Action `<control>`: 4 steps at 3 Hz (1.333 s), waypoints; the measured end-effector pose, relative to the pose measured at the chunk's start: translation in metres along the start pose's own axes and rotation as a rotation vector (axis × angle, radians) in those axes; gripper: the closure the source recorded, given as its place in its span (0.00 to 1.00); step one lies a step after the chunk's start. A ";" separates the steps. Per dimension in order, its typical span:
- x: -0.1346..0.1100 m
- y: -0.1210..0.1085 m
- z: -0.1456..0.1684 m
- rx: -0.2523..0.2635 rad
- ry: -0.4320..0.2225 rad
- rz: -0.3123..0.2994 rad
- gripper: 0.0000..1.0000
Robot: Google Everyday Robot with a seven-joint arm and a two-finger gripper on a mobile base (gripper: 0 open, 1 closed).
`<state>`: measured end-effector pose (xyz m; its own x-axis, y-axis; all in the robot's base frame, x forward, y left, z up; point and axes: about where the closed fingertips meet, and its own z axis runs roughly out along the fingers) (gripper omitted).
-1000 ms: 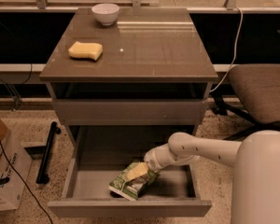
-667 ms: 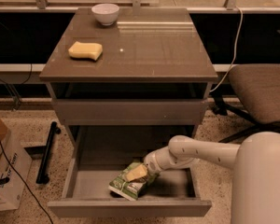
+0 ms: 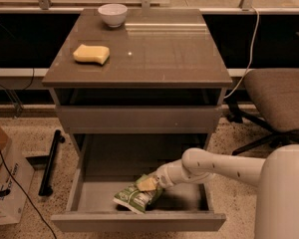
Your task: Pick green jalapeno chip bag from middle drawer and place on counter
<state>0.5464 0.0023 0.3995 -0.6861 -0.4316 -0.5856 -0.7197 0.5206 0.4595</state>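
Pulled-out middle drawer [image 3: 139, 222] up front, green jalapeno chip bag [image 3: 134, 199] lying on its floor. Gripper [image 3: 149, 183] right on the bag's upper end, can't tell if actually clamped. Further back on the counter [image 3: 164, 54]: yellow sponge [image 3: 91, 54], then white bowl [image 3: 112, 14].

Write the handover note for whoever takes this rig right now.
Gripper: down inside the open middle drawer, at the upper end of the green jalapeno chip bag; grasp not confirmed.
Bag: on the drawer floor near the front wall, not lifted.
Counter: holds a yellow sponge and a white bowl.
Done: drawer open, gripper at the bag.
Left: secure the bag, lift it out, place it on the counter.
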 end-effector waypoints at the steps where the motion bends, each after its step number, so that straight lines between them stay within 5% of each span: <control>1: 0.002 0.003 0.000 -0.024 -0.031 0.020 0.96; 2: -0.013 0.014 -0.027 -0.057 -0.124 0.003 1.00; 4: -0.063 0.053 -0.163 -0.111 -0.369 -0.190 1.00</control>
<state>0.5342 -0.0632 0.5697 -0.4708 -0.2093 -0.8570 -0.8505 0.3659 0.3779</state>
